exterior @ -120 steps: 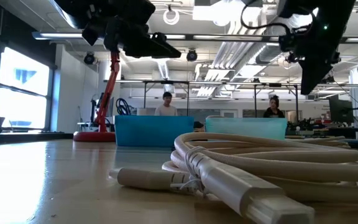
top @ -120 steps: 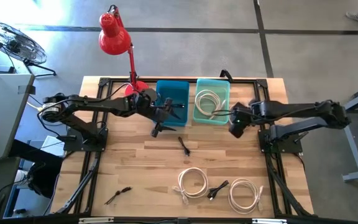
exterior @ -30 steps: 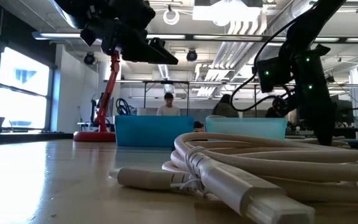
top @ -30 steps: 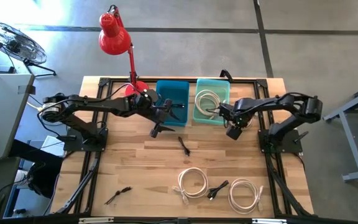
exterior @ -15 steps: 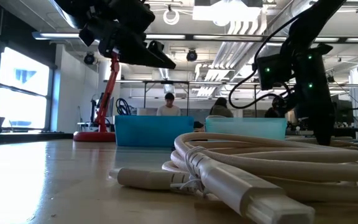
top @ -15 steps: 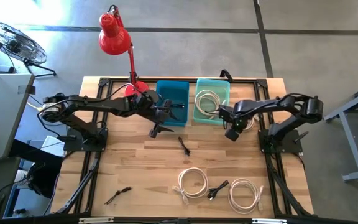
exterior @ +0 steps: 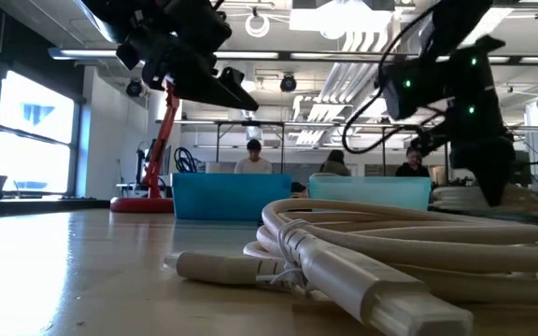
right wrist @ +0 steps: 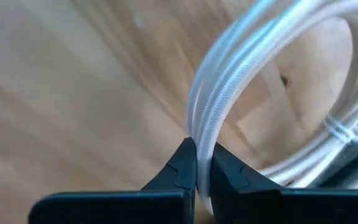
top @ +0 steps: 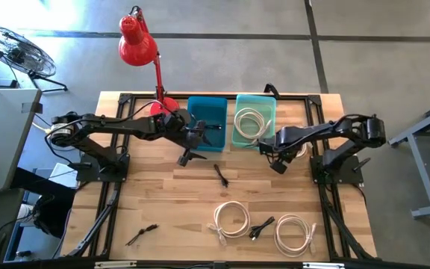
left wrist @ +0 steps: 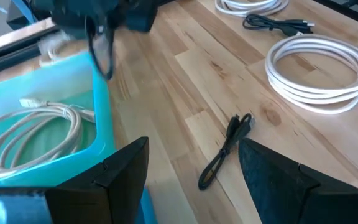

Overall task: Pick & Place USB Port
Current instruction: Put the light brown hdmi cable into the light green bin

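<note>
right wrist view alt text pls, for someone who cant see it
The right gripper has its two dark fingers shut on a coiled white cable, the strands pinched between the tips. Behind it is blurred light wooden table.

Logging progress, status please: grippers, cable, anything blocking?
Left gripper open, empty, by blue bin. Right gripper shut on white cable, beside teal bin. Nothing blocking seen.
</note>
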